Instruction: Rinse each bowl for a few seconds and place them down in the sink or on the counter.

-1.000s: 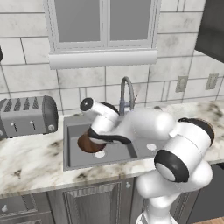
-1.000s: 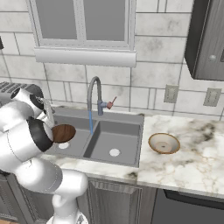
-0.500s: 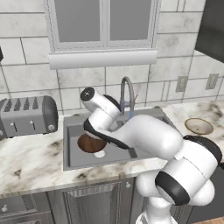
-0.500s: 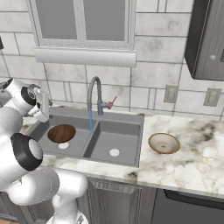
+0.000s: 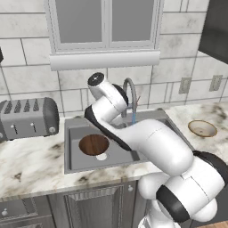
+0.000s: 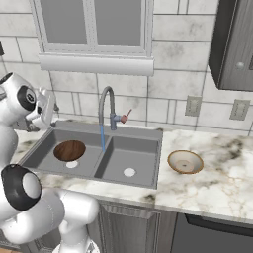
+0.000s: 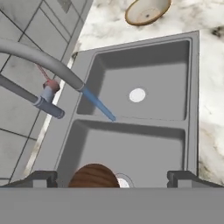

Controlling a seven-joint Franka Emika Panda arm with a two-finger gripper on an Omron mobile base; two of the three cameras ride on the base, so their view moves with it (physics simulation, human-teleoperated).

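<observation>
The dark brown bowl (image 5: pixel 93 144) (image 6: pixel 69 150) lies loose in the left basin of the grey sink (image 5: pixel 70 165) (image 6: pixel 141 142), beside the white drain. In the hand view, my gripper (image 7: pixel 111 178) hangs high above that basin, open and empty, with the brown bowl (image 7: pixel 93 176) just beyond its fingertips (image 7: pixel 43 177). My hand (image 6: pixel 45 109) hovers over the sink's left end. The pale tan bowl (image 5: pixel 202 128) (image 6: pixel 185 161) (image 7: pixel 147 10) sits upright on the marble counter (image 6: pixel 222 183) to the right of the sink. A blue stream of water (image 6: pixel 102 136) (image 7: pixel 99 104) runs from the tap (image 6: pixel 105 99).
A silver toaster (image 5: pixel 29 118) stands on the counter left of the sink. The gooseneck tap (image 7: pixel 43 61) with its red-tipped handle (image 7: pixel 50 85) arches over the divider, close to my hand. A dark wall cabinet (image 6: pixel 232 44) hangs at upper right.
My hand has risen from low over the brown bowl to well above the left basin. The bowl has stayed in the basin, and the water keeps running.
</observation>
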